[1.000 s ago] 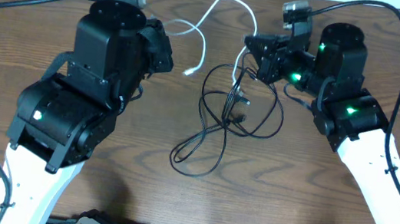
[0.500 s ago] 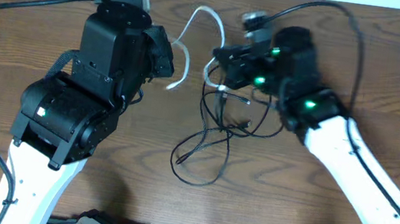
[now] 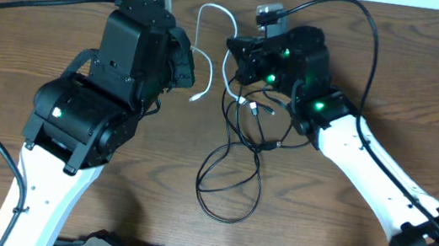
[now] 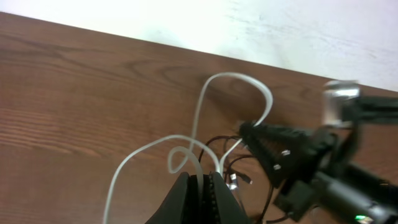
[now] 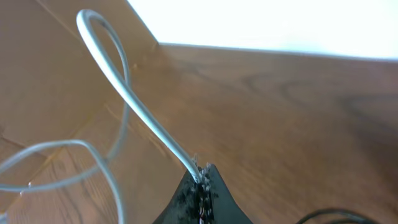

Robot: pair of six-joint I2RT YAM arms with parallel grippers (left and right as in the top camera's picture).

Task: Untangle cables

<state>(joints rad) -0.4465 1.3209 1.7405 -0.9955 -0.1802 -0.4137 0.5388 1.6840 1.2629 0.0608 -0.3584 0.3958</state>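
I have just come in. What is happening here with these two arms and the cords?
Two robot arms are untangling cables. The left gripper and the right gripper are both shut on the white cable, which loops between them near the far side of the table. The black cables lie on the table in loose, crossed loops, not yet separated.

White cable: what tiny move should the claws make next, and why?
Probably ease the white cable up and away from the black cables: the left claw and right claw both pinch it, and it crosses them near the right claw.
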